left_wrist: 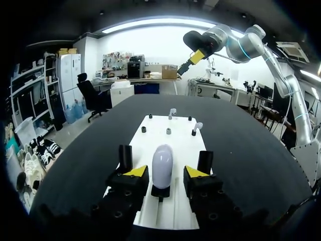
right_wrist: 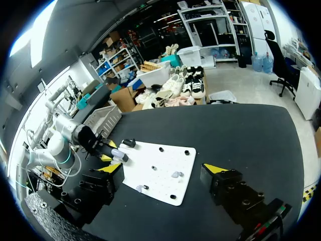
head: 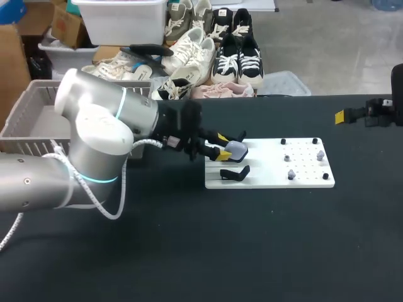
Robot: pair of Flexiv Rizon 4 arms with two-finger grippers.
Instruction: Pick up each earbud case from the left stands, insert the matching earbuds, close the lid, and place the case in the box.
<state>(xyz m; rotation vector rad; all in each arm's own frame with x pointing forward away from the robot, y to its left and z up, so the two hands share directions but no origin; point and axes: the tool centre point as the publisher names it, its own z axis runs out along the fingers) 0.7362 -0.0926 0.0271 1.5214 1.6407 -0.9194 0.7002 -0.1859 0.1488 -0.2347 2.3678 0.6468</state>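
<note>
A pale lilac earbud case (head: 237, 149) sits upright on a black stand at the left end of the white board (head: 271, 182). My left gripper (head: 222, 145) straddles it. In the left wrist view the case (left_wrist: 162, 164) stands between the yellow-tipped fingers (left_wrist: 136, 172) with a thin gap on each side, so my left gripper (left_wrist: 166, 172) is open. A second black stand (head: 234, 172) beside it is empty. Two pale earbuds (head: 320, 154) (head: 291, 173) rest on pegs at the board's right end. My right gripper (right_wrist: 163, 173) hangs wide open, high above the table's right side.
A grey slatted basket (head: 38, 116) stands at the table's far left, behind my left arm. Small black pegs (head: 283, 141) dot the board's right half. Bare black tabletop (head: 252, 251) spreads in front of the board.
</note>
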